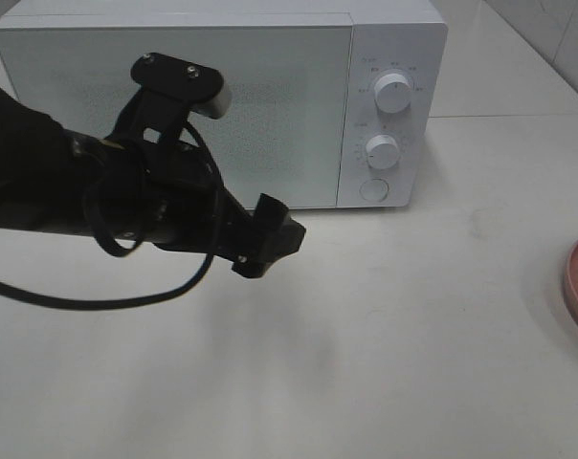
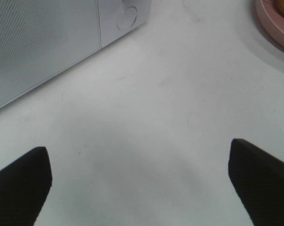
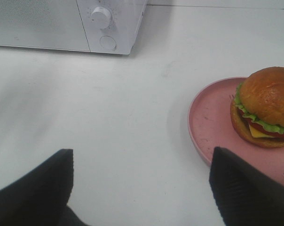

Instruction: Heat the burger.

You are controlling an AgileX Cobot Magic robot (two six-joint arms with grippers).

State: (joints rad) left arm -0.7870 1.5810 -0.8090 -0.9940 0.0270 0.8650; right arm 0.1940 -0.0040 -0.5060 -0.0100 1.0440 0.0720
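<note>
Microwave (image 1: 222,105) dial markings illegible

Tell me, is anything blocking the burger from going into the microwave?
Yes. The microwave has its door shut, so the burger, sitting on the pink plate, can't go in yet.

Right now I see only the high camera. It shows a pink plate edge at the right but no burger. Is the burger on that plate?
Observer: Yes. The right wrist view shows the burger upright on the pink plate.
Operator: Are the right fingers open?
Observer: Yes. The right fingers stand wide apart and empty, short of the plate.
Operator: And the left fingers?
Observer: The left fingers are open and empty too, above bare table near the microwave.
</note>
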